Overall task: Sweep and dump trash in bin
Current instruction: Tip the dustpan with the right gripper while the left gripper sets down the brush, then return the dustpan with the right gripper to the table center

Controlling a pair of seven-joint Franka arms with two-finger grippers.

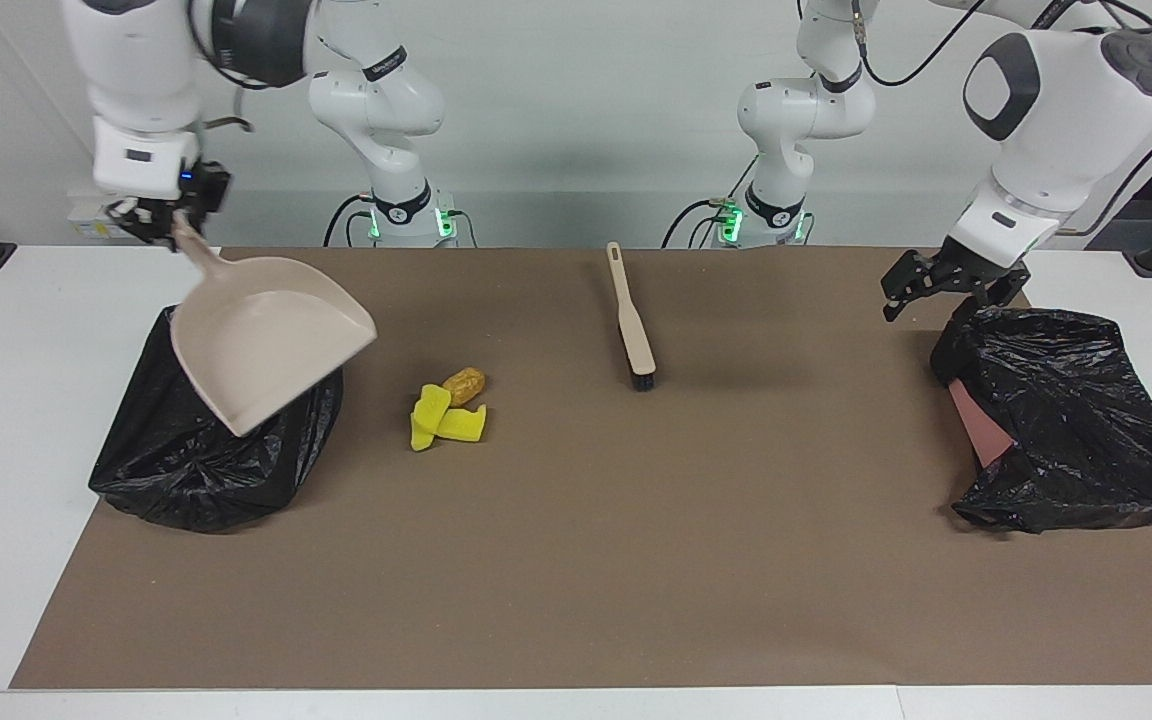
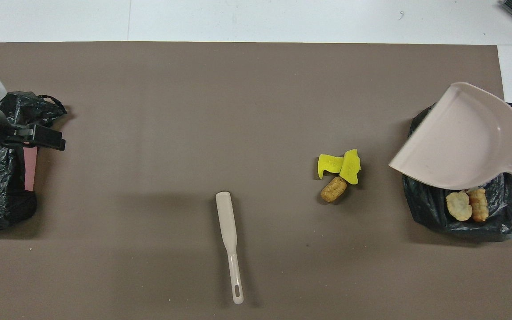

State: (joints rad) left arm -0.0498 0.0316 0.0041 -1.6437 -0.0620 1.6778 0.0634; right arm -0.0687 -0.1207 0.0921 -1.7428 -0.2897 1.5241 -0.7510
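While right gripper [image 1: 168,222] grips dustpan [image 1: 271,335], over bin [image 1: 186,460]

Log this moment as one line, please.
right hand: holds dustpan tilted over bin | pastries: in bin | sponge pieces, bread roll: on mat | brush: untouched | left hand: over other bin

beige dustpan [image 1: 266,345] — yellow sponge pieces [image 1: 446,418], black bin bag [image 1: 196,460], brown mat [image 1: 576,560]

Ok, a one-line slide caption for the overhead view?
Dustpan tipped over bin holding two pastries; sponges, roll and brush remain on mat.
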